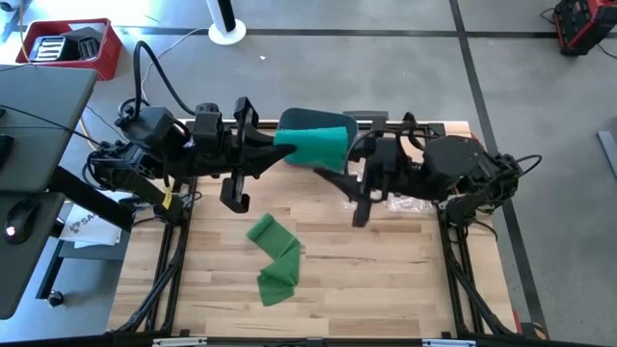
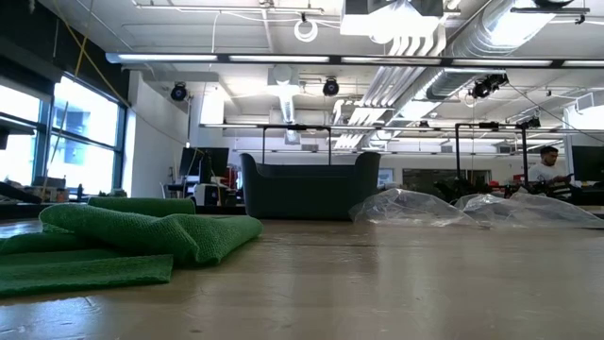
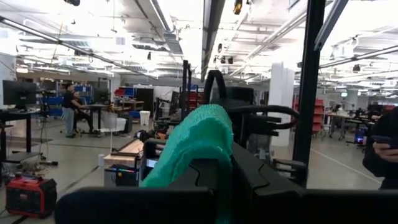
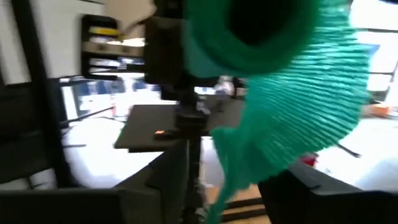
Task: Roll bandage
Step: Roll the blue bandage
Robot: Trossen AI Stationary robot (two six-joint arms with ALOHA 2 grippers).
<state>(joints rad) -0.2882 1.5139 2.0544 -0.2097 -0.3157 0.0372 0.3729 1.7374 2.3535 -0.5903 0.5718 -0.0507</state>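
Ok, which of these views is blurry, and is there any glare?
Right wrist view: the teal bandage close to the lens is smeared and soft, and so is the room behind it. Left wrist and low views: bright ceiling lights wash out patches overhead. High view: sharp and evenly lit, with the green cloth crisp on the table.

**Clearance on table**

Near half of table (image 1: 386,289) open except crumpled green cloth (image 1: 273,258), left of centre. Far edge crowded: dark bin (image 2: 310,185), clear plastic bags (image 2: 408,207), and both arms meeting mid-table around raised bandage (image 1: 314,145).
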